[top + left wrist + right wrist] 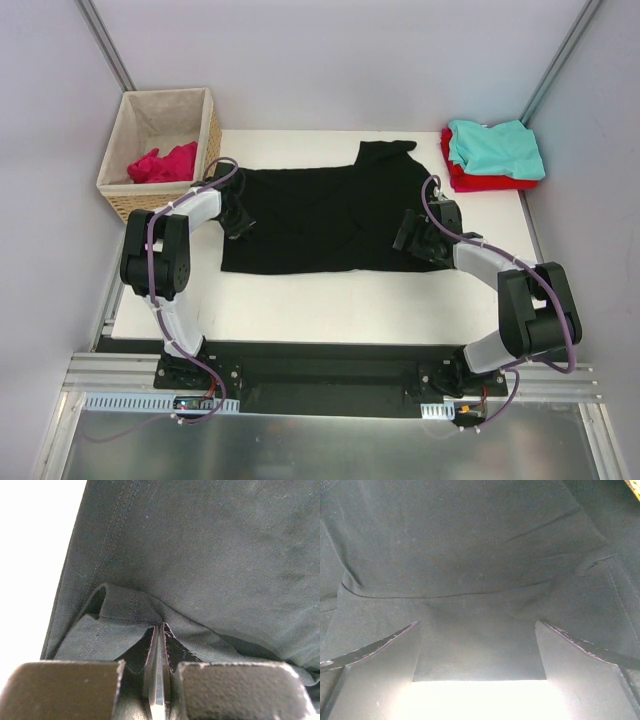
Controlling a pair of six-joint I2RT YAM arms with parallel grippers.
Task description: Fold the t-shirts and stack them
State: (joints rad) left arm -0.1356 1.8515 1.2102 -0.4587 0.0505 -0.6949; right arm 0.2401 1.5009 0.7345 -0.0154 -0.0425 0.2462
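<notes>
So, the left gripper (238, 215) is clenched tight on the large black cotton t-shirt (320, 215), at the shirt's left edge. From its wrist view the two grey fingers (65, 690) come together with a ridge of dark cloth pinched at their tips. A small loop of hem puckers up just left of them. Ahead of the fingertips the shirt lies flat, and its stitched border runs off to the left of the fingers against the white tabletop (300, 310).

The right gripper (410, 232) sits over the shirt's right edge with its fingers (375, 680) spread wide. Black cloth lies under and between them, and nothing is gripped.

Ahead and to the right of those open fingers, well apart from them, a folded teal t-shirt (495, 148) rests on a red t-shirt (480, 184). Ahead and to the left of the left fingers stands a woven wicker basket with beige lining (125, 205), and a crumpled magenta-pink t-shirt (165, 163) lies inside it.
</notes>
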